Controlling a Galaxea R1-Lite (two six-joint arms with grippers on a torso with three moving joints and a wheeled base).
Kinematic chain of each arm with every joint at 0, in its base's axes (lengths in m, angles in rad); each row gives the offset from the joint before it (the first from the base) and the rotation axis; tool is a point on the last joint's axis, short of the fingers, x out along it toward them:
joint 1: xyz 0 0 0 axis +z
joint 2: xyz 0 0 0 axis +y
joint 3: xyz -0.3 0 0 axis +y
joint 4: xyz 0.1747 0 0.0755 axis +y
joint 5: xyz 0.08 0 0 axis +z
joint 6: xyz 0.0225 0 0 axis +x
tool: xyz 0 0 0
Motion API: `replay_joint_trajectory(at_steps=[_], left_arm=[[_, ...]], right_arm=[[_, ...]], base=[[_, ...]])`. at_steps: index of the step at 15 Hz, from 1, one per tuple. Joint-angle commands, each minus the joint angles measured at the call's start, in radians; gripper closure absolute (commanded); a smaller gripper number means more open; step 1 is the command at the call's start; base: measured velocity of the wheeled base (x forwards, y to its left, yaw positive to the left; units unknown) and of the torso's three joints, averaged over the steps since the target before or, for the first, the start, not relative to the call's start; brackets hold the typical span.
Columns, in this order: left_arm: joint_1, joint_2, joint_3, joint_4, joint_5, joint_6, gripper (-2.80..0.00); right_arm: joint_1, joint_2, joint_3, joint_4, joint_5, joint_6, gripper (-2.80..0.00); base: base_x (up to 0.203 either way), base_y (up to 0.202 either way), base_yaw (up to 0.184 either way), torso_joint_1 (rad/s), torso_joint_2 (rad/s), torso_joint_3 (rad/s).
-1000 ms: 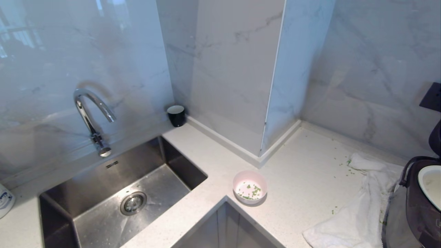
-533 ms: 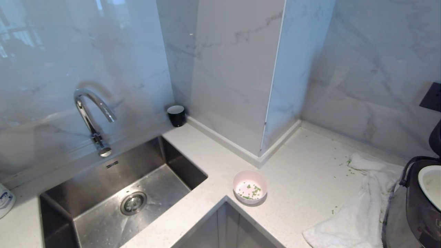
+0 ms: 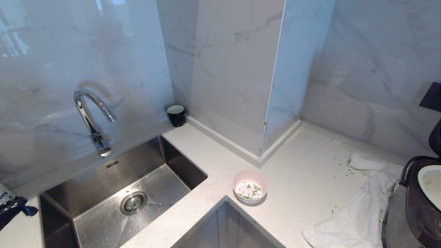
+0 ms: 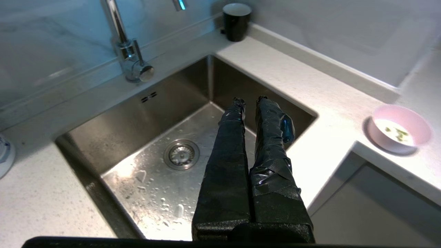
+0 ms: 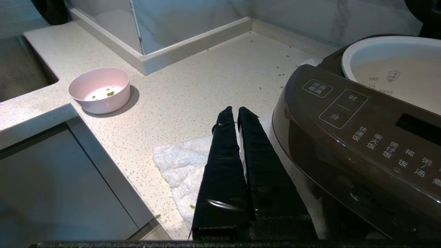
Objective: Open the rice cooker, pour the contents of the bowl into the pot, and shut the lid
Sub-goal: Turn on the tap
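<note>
The pale pink bowl (image 3: 249,187) stands on the white counter near its inner corner, with green bits of contents (image 3: 254,191) over its white inside. At the far right is the dark-brown rice cooker (image 3: 411,210); its cream pot (image 3: 430,184) is uncovered, and a dark piece of the raised lid (image 3: 436,137) shows above it. My left gripper (image 4: 249,100), shut and empty, hovers over the sink and shows at the head view's left edge (image 3: 29,210). The right gripper (image 5: 236,109), shut and empty, hangs over the white cloth beside the cooker's front panel (image 5: 365,127).
A steel sink (image 3: 103,179) with a curved faucet (image 3: 91,113) fills the left. A black cup (image 3: 176,115) stands by the wall column. A crumpled white cloth (image 3: 358,213) lies left of the cooker, with green bits (image 3: 348,163) scattered nearby.
My left gripper has come into the head view at its left edge, in front of the white container there. The bowl, the cooker and the right arm have not moved.
</note>
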Motion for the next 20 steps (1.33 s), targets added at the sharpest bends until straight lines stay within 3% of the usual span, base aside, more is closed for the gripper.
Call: replay_joint_trajectory(at_steps=[1,5,7,9,13,17,20], left_arm=[[0.011,0.374,-0.034,-0.137,0.048,-0.002,0.0],[0.019,0.81,-0.16,-0.316,0.178,-0.066,0.0],[0.024,0.969,-0.263,-0.347,0.24,-0.099,0.0],[0.027,1.068,-0.386,-0.308,0.301,-0.12,0.0],[0.092,1.259,-0.543,-0.222,0.322,-0.145,0.0],[0.13,1.425,-0.716,-0.229,0.322,-0.222,0.0],[0.14,1.522,-0.829,-0.245,0.327,-0.246,0.0]], right_arm=[[0.0,0.0,0.0,0.0,0.001,-0.001,0.0],[0.0,0.0,0.0,0.0,0.001,-0.001,0.0],[0.0,0.0,0.0,0.0,0.001,-0.001,0.0],[0.0,0.0,0.0,0.0,0.001,-0.001,0.0],[0.0,0.0,0.0,0.0,0.001,-0.001,0.0],[0.0,0.0,0.0,0.0,0.001,-0.001,0.0],[0.0,0.0,0.0,0.0,0.001,-0.001,0.0]], base=[[0.0,0.0,0.0,0.0,0.0,0.0],[0.0,0.0,0.0,0.0,0.0,0.0],[0.0,0.0,0.0,0.0,0.0,0.0],[0.0,0.0,0.0,0.0,0.0,0.0],[0.0,0.0,0.0,0.0,0.0,0.0],[0.0,0.0,0.0,0.0,0.0,0.0],[0.0,0.0,0.0,0.0,0.0,0.0]])
